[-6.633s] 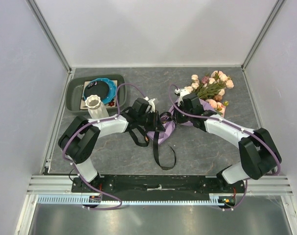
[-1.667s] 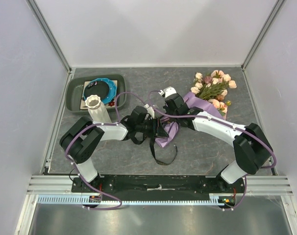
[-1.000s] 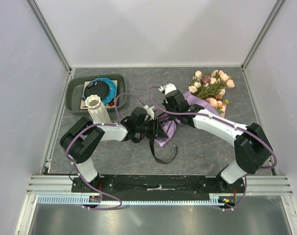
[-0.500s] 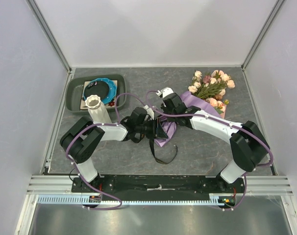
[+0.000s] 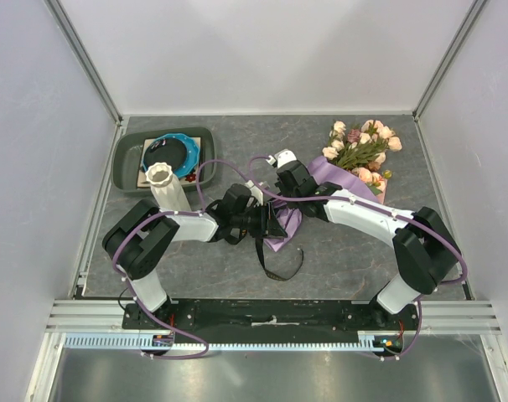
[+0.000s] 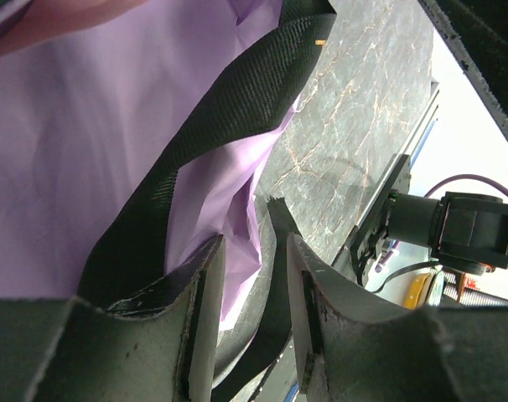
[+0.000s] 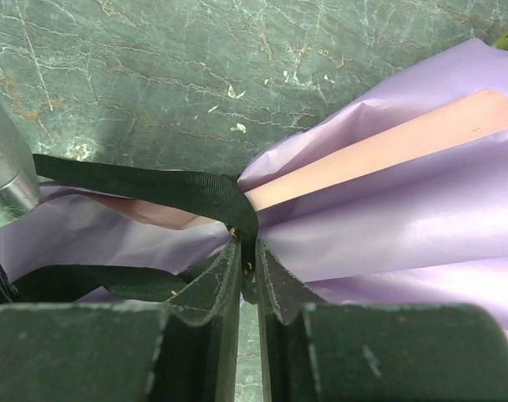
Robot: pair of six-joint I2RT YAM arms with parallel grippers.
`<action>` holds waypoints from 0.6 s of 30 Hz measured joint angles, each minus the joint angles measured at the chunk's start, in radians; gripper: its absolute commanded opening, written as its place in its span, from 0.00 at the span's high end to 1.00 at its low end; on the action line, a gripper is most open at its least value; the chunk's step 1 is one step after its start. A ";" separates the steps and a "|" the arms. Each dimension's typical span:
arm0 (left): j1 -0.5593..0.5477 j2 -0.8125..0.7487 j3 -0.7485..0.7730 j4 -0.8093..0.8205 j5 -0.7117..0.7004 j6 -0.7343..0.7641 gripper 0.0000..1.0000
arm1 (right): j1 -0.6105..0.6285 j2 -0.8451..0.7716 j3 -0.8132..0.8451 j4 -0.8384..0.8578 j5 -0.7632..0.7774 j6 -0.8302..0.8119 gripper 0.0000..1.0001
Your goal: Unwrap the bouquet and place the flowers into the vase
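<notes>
One bouquet of peach, cream and mauve roses in lilac paper, tied with black woven ribbon, lying on grey stone-patterned table. Right gripper clenched on that ribbon at its knot. Left gripper parted around lilac paper and ribbon tail; gripping or not, cannot tell. Tall white ribbed vase upright, well left.

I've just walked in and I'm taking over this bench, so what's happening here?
Two robot arms are unwrapping a bouquet of peach, cream and mauve roses. The right end effector pinches the black woven ribbon cinching the lilac wrapping paper; the left end effector has paper and ribbon between its fingers. No roses are in the tall white ribbed vase yet.
</notes>
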 measured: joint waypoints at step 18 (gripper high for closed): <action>0.000 0.000 -0.004 0.006 0.000 0.000 0.57 | 0.001 0.000 0.000 -0.001 0.023 -0.006 0.86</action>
